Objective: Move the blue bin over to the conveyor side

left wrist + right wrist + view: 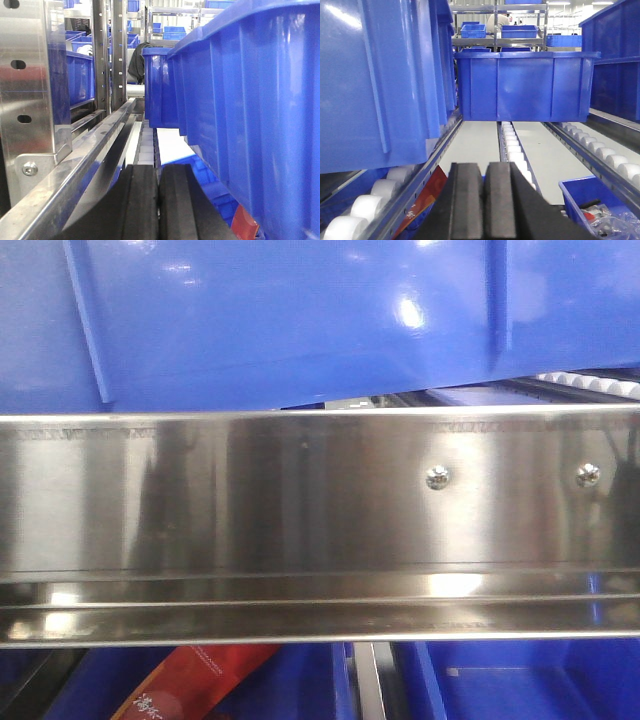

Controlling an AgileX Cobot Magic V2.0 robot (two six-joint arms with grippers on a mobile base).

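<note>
Fingers [140, 205] of the left gripper [159, 200] are pressed together, holding nothing, low between the blue bin [260, 100] and a rail of the steel rack [65, 185]; the blue bin sits on the rack, its glossy wall just above the rack's front rail; right gripper [483, 200] hangs over the rack's white rollers [512, 145], fingers pressed together likewise; another blue crate [525, 85] stands further back on the rack; a red packet [190, 685] lies below the rack
</note>
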